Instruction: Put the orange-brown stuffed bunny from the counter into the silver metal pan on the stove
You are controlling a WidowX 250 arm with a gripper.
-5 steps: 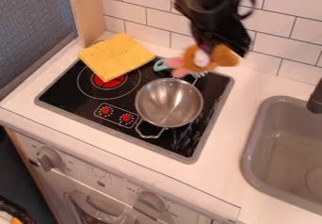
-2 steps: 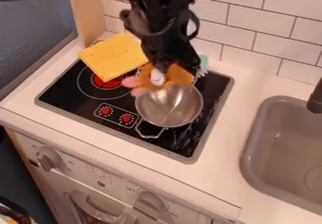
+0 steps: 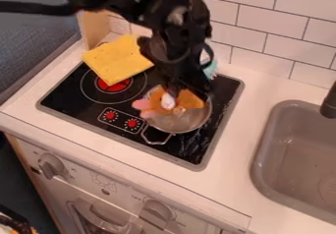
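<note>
Near the middle of the frame, the black gripper [image 3: 186, 89] pinches an orange-brown stuffed toy [image 3: 190, 99] over the silver pot [image 3: 182, 124]. Looks like putting-in time: next, go down a little and let go softly.

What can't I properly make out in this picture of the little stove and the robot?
All in the camera view:
- Top of the soft toy: behind the black end effector.
- Most of the teal item: behind the end effector.
- Whether the toy touches the bottom of the metal pot: the toy itself hides it.
- Far side of the sink: cut off by the right edge.
- Object in the bottom-left corner: cut off by the edges.
</note>
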